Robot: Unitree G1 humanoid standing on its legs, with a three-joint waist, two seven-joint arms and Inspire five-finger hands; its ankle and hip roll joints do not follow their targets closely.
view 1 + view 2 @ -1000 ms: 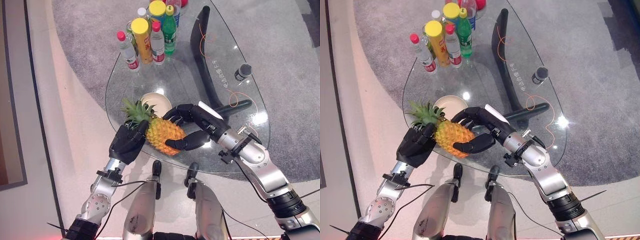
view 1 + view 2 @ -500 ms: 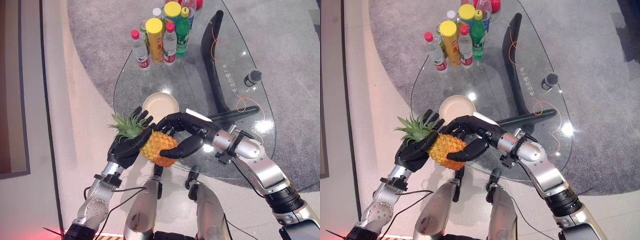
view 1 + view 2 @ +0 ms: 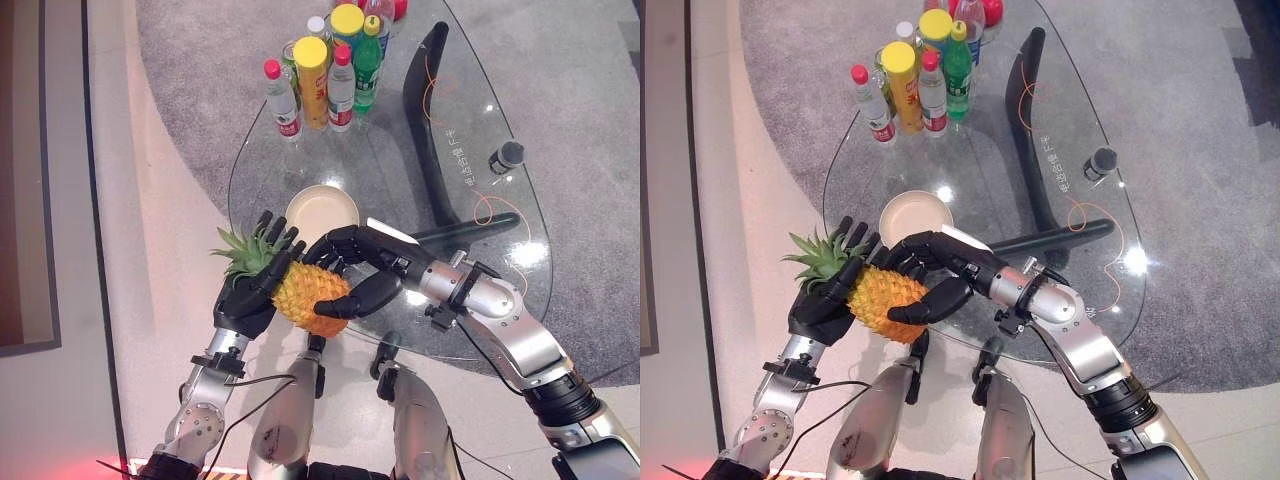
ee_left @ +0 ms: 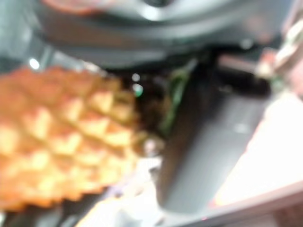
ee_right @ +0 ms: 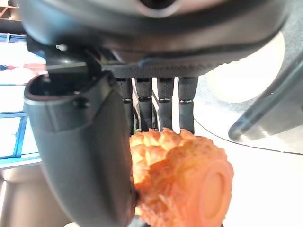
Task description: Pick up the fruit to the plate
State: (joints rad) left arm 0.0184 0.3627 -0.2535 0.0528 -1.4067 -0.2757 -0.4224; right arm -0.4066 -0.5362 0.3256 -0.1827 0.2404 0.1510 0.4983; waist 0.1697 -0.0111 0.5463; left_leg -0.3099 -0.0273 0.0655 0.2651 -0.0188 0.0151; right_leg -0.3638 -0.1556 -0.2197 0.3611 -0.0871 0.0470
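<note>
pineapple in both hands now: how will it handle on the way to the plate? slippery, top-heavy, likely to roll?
The pineapple looks rigid; its bumpy rind probably grips well. The right hand curls around it, the left hand props the crown end. Its rounded body might roll once laid on the small plate.

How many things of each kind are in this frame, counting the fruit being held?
Pineapple: 1
Plate: 1
Bottles: at least 6, as the cluster overlaps and runs off the edge
Small dark container: 1
Total: at least 9
</note>
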